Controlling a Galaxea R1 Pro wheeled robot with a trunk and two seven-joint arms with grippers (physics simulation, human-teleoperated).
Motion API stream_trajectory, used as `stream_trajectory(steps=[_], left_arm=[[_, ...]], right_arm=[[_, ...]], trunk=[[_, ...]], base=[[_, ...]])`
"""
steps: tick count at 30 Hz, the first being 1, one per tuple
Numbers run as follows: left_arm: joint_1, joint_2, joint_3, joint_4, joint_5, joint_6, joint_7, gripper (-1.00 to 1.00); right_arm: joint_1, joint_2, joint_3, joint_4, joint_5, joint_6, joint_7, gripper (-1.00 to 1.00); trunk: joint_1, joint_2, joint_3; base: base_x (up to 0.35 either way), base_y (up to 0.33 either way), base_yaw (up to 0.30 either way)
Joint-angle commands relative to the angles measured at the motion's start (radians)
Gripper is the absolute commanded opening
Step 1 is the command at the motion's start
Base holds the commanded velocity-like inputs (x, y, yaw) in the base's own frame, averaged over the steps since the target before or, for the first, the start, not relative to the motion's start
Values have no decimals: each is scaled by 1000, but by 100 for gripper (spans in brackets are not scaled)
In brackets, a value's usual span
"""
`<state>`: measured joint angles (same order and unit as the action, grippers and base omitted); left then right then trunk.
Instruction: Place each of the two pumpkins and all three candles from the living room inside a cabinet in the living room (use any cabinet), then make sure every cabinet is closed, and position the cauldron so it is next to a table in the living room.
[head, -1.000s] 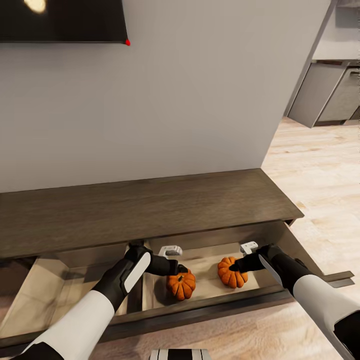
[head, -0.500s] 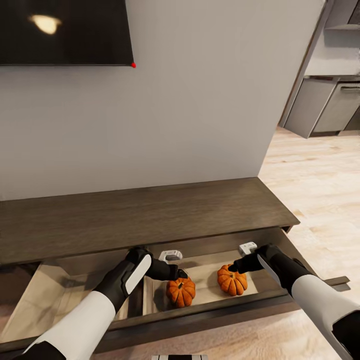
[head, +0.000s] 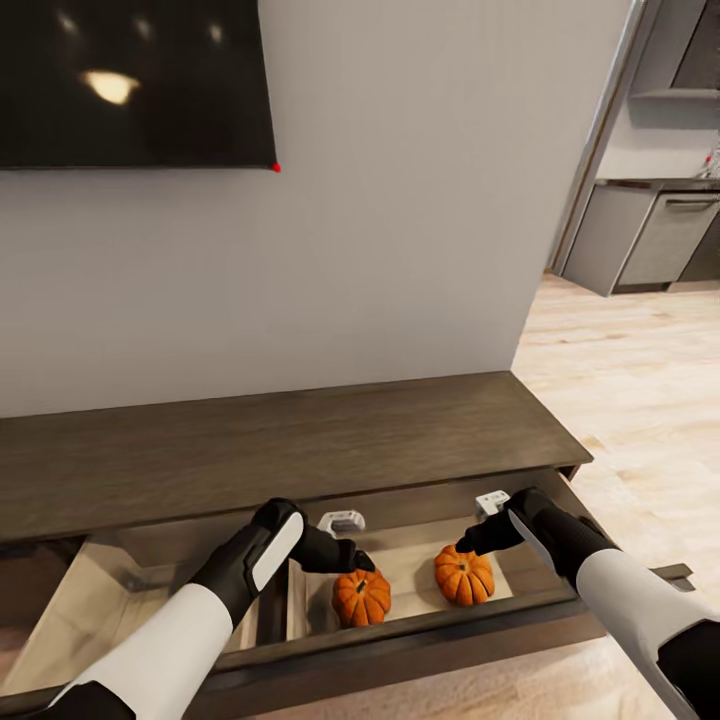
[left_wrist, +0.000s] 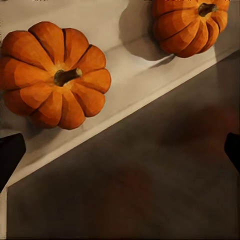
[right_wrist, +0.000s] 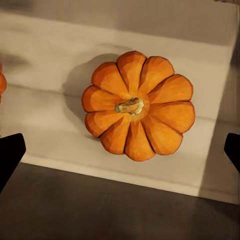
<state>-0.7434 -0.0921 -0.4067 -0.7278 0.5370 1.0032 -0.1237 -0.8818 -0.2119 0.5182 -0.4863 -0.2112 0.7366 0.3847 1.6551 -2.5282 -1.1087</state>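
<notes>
Two orange ribbed pumpkins (head: 362, 596) (head: 464, 575) lie side by side in the open right drawer of the dark-brown cabinet (head: 280, 440), on its pale wood floor. My left gripper (head: 364, 563) hangs just above the left pumpkin (left_wrist: 55, 75), open and holding nothing. The right gripper (head: 463, 547) hovers over the right pumpkin (right_wrist: 137, 106), open too, its black fingertips (right_wrist: 10, 152) far apart. The second pumpkin (left_wrist: 190, 22) also appears in the left wrist view, at the top right.
A second drawer (head: 100, 600) stands open to the left, with a pale interior. A black TV (head: 130, 80) hangs on the grey wall above the unit. Light wood floor (head: 640, 380) runs to the right toward grey kitchen cupboards (head: 650, 240).
The head camera has tilted upward, so the whole picture has slid down. Both grippers have risen slightly off the pumpkins, which lie still in the drawer.
</notes>
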Motion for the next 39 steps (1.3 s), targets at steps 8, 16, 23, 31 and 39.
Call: stream_trajectory(steps=[8,16,23,31,39], left_arm=[[-1,0,0,10,-9,7,-12,100],[-1,0,1,22,-8,9,-14,100],[-1,0,2,39,-5,11,-22,100],[-2,2,2,80,44,23,-36,100],[-4,5,3,106,48,26,-119,100]], right_arm=[[-3,-1,7,-2,-10,51,-4,100],[-3,1,6,-3,-10,62,-3,100],[-6,11,7,-3,-8,111,-4,100],[-14,14,6,-21,-10,210,-2,100],[-16,14,6,-43,-12,245,6,100]], trunk=[[-4,2,30],[-7,3,61],[-10,5,88],[-14,7,119],[-18,9,150]], base=[[0,0,0],[0,0,0],[0,0,0],[0,0,0],[0,0,0]])
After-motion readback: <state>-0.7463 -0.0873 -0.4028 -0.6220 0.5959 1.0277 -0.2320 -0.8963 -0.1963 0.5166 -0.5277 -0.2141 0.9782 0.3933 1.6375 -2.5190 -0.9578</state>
